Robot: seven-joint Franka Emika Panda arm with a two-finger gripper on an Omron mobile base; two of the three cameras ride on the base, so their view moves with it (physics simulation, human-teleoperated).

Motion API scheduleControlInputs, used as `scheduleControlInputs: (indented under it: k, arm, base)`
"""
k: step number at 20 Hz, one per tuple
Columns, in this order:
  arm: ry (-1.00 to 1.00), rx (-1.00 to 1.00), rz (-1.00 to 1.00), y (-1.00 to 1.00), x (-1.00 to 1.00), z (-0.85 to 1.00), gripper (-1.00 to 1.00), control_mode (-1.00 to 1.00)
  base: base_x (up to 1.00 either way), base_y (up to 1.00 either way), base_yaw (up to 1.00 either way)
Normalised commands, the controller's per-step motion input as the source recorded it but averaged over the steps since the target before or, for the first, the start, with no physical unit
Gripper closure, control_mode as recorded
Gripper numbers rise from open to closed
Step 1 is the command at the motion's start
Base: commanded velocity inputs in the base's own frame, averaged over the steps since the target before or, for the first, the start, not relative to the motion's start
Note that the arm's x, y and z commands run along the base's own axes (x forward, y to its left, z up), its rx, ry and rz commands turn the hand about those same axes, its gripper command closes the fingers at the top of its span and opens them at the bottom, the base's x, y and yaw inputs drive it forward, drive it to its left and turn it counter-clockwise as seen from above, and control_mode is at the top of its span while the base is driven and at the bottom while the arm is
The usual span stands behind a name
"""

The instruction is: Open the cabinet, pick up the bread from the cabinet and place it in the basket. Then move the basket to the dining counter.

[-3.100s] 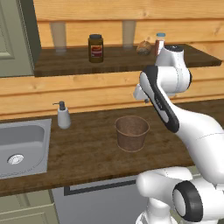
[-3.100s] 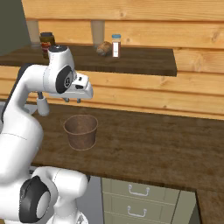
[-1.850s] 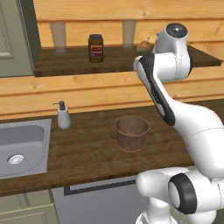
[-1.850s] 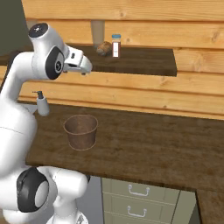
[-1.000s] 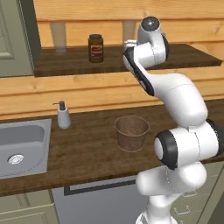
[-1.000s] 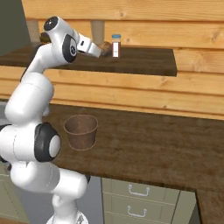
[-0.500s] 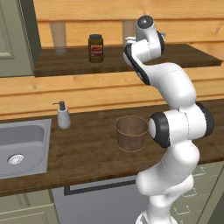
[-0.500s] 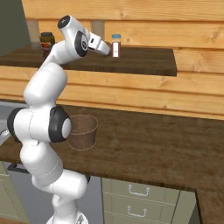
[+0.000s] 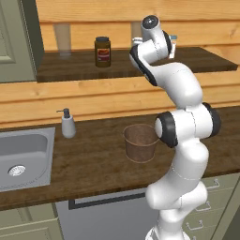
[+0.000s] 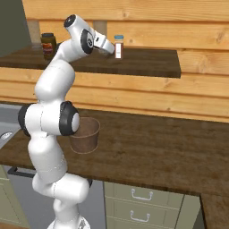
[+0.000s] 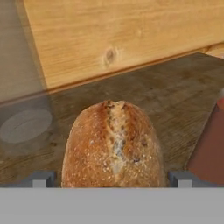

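Observation:
The cabinet stands open, its dark shelf bare to view. The bread, a tan-brown bun, lies on that shelf right in front of the hand. My gripper is open, with one fingertip on each side of the bun's near end, and I see no squeeze on it. In the right base view the gripper is up at the shelf. The woven basket stands empty on the worktop below. The dining counter is out of view.
On the shelf a dark jar and a clear glass stand to the left, and a reddish-brown shaker bottle is close on the gripper's right. A soap bottle and a steel sink are on the worktop's left.
The arm has risen from above the basket and stretched over the shelf. In the last half second the hand moved a little further in. The jaws stayed open.

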Motion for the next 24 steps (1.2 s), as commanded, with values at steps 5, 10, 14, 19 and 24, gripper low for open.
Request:
scheduleControlInputs:
  k: [5, 10, 14, 19, 24]
  arm:
    - [0.00, 0.00, -0.01, 0.00, 0.32, -0.04, -1.00, -1.00]
    - [0.00, 0.00, -0.04, -0.01, 0.05, -0.07, -1.00, -1.00]
    - [0.00, 0.00, -0.08, -0.09, 0.00, -0.19, -1.00, -1.00]
    - [0.00, 0.00, -0.06, -0.07, 0.00, -0.28, -1.00, -1.00]
    - [0.00, 0.00, -0.03, -0.02, 0.00, -0.27, 1.00, -1.00]
  base:
    - [0.00, 0.00, 0.00]
    - [0.00, 0.00, 0.00]
    - [0.00, 0.00, 0.00]
    - [0.00, 0.00, 0.00]
    - [0.00, 0.00, 0.00]
